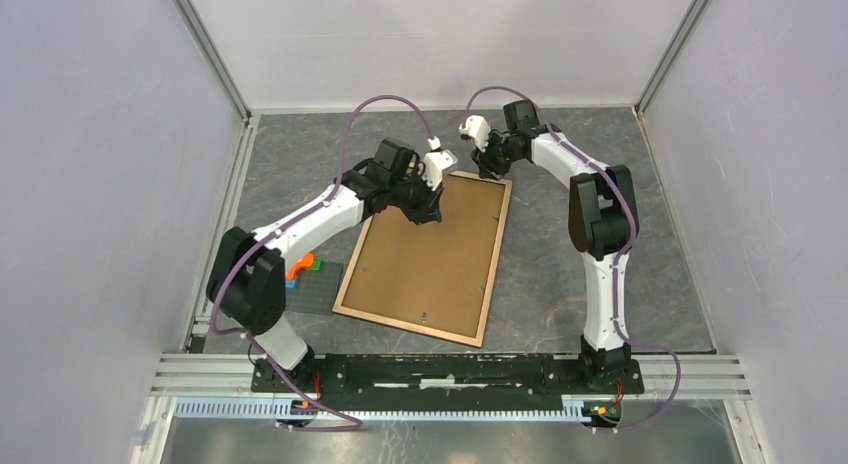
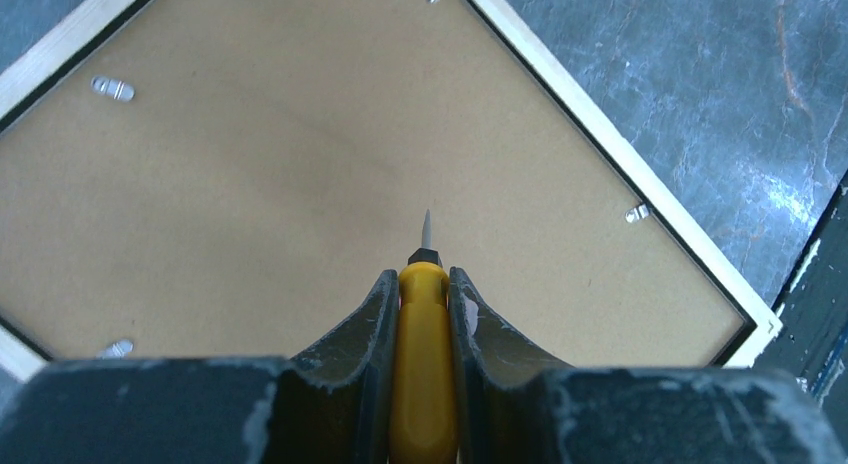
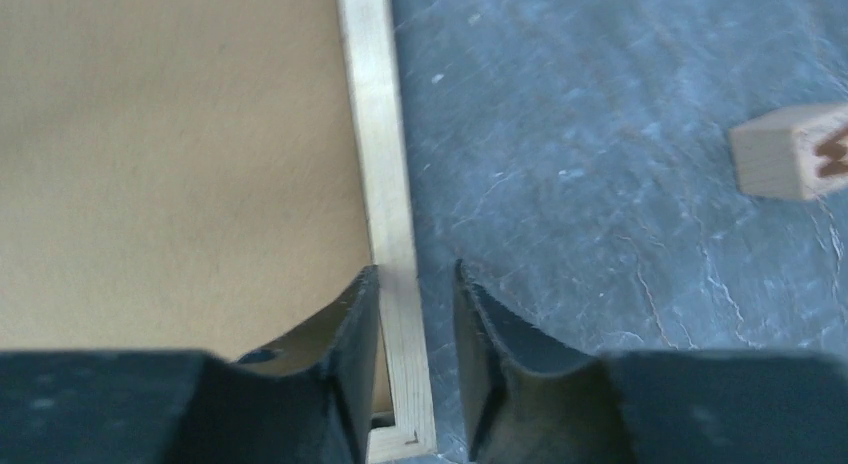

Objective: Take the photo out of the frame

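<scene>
The frame (image 1: 425, 254) lies face down on the table, brown fibreboard back up, edged in light wood. The photo is hidden under the backing. My left gripper (image 1: 428, 212) hovers over the frame's far part, shut on a yellow-handled screwdriver (image 2: 423, 364) whose metal tip points at the backing board (image 2: 250, 184). Small metal clips (image 2: 637, 213) sit along the edges of the board. My right gripper (image 1: 490, 167) is at the frame's far right corner. Its jaws (image 3: 415, 269) stand slightly apart, straddling the light wood edge (image 3: 385, 134), with a gap on the outer side.
A dark grey baseplate (image 1: 315, 289) with orange and green bricks (image 1: 300, 269) lies left of the frame, by the left arm. A small wooden block (image 3: 790, 149) lies on the marbled table beyond the frame's far edge. Grey walls enclose the table.
</scene>
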`<action>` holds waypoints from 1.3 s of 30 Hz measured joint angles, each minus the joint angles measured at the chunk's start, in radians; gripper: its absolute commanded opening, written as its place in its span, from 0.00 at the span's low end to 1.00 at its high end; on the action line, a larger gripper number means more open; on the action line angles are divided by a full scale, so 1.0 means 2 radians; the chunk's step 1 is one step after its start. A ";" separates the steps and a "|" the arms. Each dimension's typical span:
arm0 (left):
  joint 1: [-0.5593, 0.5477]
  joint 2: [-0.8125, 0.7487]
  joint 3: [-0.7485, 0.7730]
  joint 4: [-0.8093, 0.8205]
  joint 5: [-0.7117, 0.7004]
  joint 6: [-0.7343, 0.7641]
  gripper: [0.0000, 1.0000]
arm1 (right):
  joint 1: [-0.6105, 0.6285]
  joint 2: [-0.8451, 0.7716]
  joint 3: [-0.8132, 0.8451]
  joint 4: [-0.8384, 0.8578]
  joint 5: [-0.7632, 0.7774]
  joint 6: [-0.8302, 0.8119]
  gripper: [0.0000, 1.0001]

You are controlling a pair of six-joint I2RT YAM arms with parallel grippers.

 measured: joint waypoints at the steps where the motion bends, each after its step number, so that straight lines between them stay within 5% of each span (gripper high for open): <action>1: -0.005 0.006 0.002 0.006 -0.001 0.000 0.02 | -0.001 -0.002 -0.001 0.010 -0.001 0.015 0.50; 13: -0.056 0.100 0.075 0.073 -0.006 0.005 0.02 | -0.123 -0.146 -0.157 0.120 -0.036 0.306 0.56; 19: -0.064 0.141 0.122 0.083 -0.012 0.006 0.02 | -0.110 -0.165 -0.252 0.132 -0.036 0.392 0.56; 39: -0.093 0.233 0.206 0.081 -0.056 0.005 0.02 | -0.075 -0.139 -0.285 0.171 -0.018 0.478 0.52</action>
